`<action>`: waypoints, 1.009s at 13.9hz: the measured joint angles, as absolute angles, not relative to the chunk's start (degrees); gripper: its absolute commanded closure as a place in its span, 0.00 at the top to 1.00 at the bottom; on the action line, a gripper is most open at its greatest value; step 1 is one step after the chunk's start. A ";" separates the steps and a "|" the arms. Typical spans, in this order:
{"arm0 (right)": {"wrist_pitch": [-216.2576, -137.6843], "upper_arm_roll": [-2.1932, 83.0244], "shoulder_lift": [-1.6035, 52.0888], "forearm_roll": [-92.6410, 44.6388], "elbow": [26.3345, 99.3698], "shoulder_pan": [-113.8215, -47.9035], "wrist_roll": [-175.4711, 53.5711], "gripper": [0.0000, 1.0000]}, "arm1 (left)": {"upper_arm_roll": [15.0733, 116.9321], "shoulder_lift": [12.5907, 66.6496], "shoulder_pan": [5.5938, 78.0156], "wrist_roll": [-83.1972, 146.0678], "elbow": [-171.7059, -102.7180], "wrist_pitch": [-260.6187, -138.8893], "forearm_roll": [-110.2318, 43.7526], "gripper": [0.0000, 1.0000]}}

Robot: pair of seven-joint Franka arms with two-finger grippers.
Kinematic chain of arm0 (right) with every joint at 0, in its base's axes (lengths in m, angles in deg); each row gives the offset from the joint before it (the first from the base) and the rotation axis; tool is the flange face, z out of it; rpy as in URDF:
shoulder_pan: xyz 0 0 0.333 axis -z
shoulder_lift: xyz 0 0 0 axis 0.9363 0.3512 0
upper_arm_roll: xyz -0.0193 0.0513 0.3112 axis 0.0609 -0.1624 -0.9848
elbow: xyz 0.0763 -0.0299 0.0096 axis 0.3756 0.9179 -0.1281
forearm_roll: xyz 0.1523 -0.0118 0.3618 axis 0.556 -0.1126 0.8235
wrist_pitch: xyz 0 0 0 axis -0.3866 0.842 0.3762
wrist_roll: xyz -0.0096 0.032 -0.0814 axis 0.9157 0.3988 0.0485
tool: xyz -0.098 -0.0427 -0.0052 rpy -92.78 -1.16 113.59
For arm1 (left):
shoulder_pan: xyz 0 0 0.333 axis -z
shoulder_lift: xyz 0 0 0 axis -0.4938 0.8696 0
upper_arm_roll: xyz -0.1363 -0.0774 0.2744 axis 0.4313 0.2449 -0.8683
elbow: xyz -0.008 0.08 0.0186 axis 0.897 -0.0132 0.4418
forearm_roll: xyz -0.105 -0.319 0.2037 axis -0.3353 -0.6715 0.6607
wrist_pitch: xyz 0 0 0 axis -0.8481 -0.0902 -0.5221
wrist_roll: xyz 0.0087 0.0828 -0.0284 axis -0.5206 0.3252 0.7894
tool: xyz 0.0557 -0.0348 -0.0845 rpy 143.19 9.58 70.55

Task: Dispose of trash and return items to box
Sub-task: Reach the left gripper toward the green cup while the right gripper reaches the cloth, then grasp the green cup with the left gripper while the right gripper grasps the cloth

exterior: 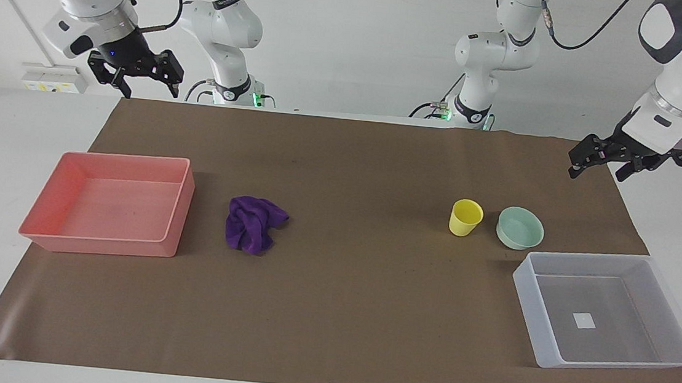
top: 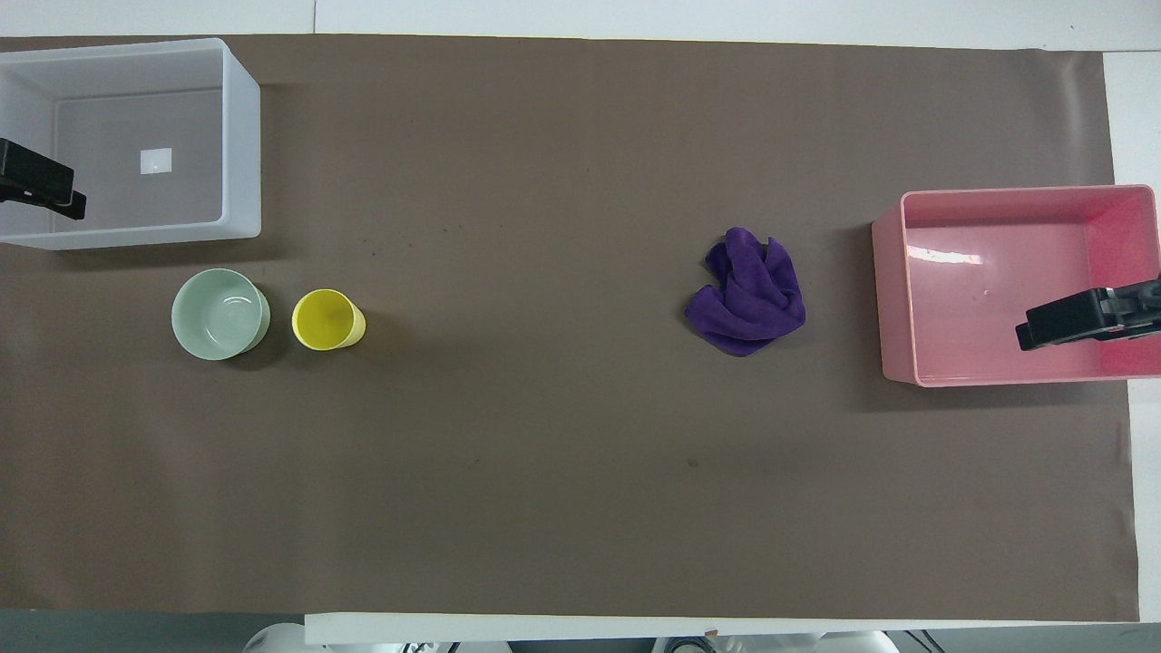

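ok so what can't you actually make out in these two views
- Left gripper: overhead view cuts it at the frame edge over the clear box.
- Right gripper: overhead view cuts it too, over the pink tray.
- Purple rag: both views hide what its folds cover.

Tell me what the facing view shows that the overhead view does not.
Facing view only: much of both arms, raised left hand and right hand.

Overhead view only: the yellow plastic cup's empty inside.

Both: purple cloth rag, mint-green round bowl, translucent plastic tray with its white sticker, pink rectangular tray.
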State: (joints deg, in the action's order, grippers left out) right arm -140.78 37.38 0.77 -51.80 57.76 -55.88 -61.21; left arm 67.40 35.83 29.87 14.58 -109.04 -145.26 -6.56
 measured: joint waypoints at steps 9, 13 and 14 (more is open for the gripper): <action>-155.06 36.88 2.89 -51.33 64.21 -63.08 -62.16 0.97 | 66.95 33.33 29.74 14.97 -113.76 -150.88 -6.52 1.00; -168.13 36.75 10.84 -51.33 67.65 -68.33 -63.32 0.98 | 66.85 26.18 25.91 15.64 -138.97 -173.22 -6.39 1.00; -172.63 36.75 13.21 -51.33 68.92 -69.37 -63.34 0.98 | 66.84 24.85 24.93 16.05 -145.64 -177.20 -6.40 1.00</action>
